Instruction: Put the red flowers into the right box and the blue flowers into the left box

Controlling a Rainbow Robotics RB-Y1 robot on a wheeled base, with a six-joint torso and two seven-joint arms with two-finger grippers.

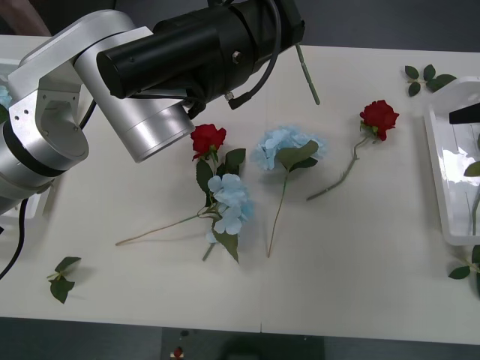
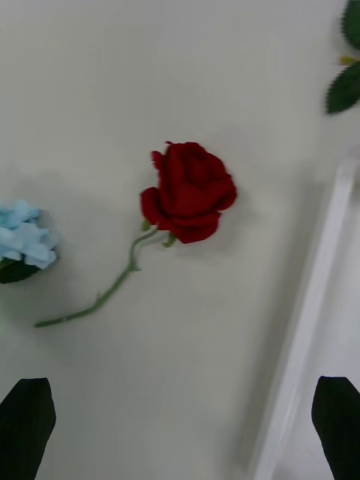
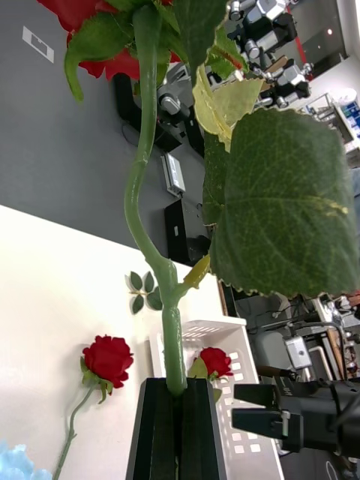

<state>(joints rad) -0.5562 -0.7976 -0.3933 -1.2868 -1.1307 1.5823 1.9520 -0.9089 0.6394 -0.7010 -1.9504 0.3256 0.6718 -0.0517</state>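
Red flowers are spread across the scene: one rose [image 3: 139, 217] is pinched by its stem between the black fingers [image 3: 161, 431] of the left gripper [image 3: 178, 427], pressed together on the green stalk and held up off the bench [image 1: 360, 247], its big leaf and red head close to the left wrist camera. In the front view the left arm reaches across the far side of the bench, and the end of that stem [image 1: 307, 75] pokes out beyond the arm.

A second rose [image 1: 208, 139] lies near the middle of the bench, its stem crossing under a blue hydrangea [image 1: 229, 202]. Another blue hydrangea [image 1: 289, 146] lies just to the right of these (apart from them, its thin stem running toward the near edge). A third rose [image 1: 379, 118] lies further right, between that hydrangea and the right box [image 1: 439, 172]. A fourth red head [image 3: 216, 361] rests inside the right box, seen from the left wrist.

The right gripper [image 2: 180, 427] hangs over the rim of the right box with its fingers [image 2: 26, 424] spread wide and holding nothing, the third rose lying on the bench beyond it.

Loose green leaf sprigs [image 1: 61, 276] lie near the bench corners.
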